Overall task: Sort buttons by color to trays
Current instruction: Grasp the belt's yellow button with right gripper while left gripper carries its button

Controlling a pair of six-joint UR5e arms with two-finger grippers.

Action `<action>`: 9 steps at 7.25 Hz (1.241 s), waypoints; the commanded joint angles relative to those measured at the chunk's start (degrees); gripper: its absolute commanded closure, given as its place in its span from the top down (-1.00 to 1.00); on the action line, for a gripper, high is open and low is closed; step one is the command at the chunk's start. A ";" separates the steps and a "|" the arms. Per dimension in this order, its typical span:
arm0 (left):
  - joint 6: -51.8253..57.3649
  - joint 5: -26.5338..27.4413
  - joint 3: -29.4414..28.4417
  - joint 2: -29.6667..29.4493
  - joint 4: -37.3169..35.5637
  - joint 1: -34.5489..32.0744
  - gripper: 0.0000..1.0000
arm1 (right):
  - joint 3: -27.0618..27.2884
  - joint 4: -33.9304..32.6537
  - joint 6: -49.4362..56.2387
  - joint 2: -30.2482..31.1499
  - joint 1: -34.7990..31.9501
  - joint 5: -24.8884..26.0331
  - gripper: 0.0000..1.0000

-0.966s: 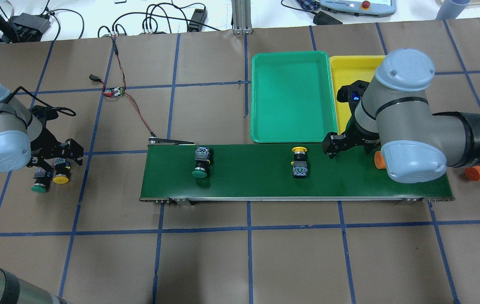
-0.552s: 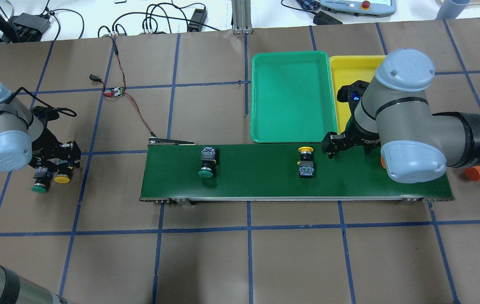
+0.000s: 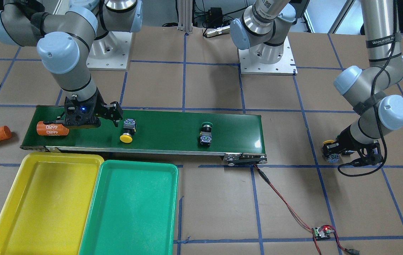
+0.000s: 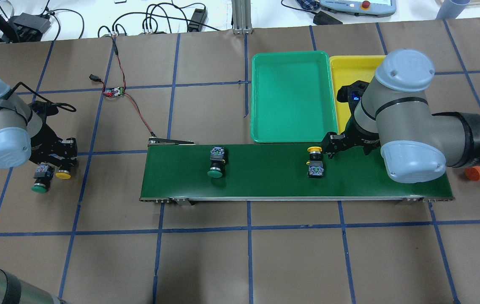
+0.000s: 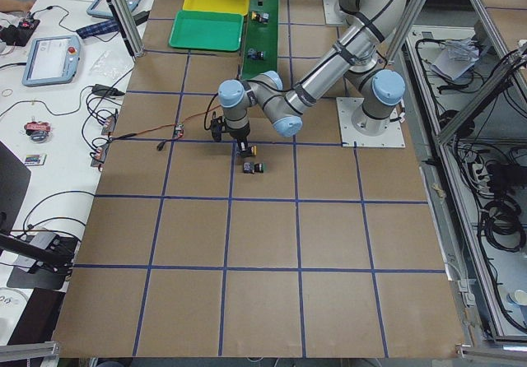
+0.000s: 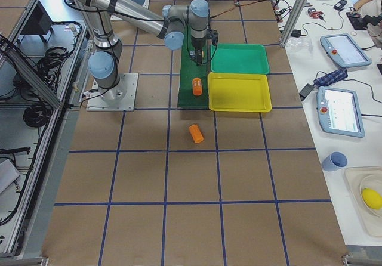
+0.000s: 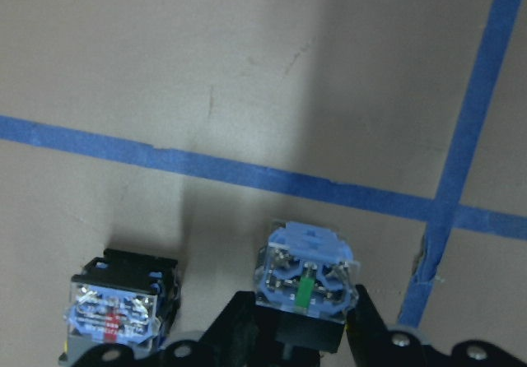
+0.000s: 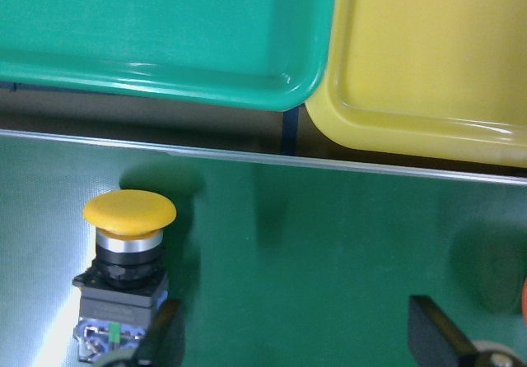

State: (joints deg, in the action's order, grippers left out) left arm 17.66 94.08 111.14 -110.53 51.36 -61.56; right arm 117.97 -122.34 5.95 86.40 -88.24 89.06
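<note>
My left gripper is low over the table at the far left, shut on a yellow-capped button; its contact block sits between the fingers. A green-capped button lies free beside it. On the belt lie a green button and a yellow button. My right gripper is open over the belt, with the yellow button by one finger. The green tray and yellow tray lie behind the belt, with nothing in them where I can see.
The dark-green conveyor belt runs across the middle. An orange cylinder marked 4680 lies on it under my right wrist. Another orange cylinder lies off the belt's right end. A red-black wire and small board lie at the back left.
Both belt buttons have travelled right; the yellow one has reached my right gripper. My left gripper shifted slightly and narrowed around the yellow button.
</note>
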 commanded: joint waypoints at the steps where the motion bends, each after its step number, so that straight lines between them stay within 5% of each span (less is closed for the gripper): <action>1: -0.25 -0.38 -2.15 2.05 3.11 -2.50 -1.00 | -0.02 0.00 -0.06 -0.09 -0.09 -0.11 0.90; 5: -10.08 -6.52 -5.94 11.01 17.96 -12.68 -1.00 | 0.07 0.00 -0.50 -0.62 -0.09 -0.11 0.88; 9: -15.42 -6.63 -0.96 13.05 16.76 -25.08 -1.00 | 0.33 0.26 -1.03 -0.97 -0.18 -0.11 0.84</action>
State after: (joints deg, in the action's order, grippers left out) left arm 5.66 87.41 107.50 -97.79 68.97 -83.49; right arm 118.22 -122.19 4.96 85.62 -88.40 88.94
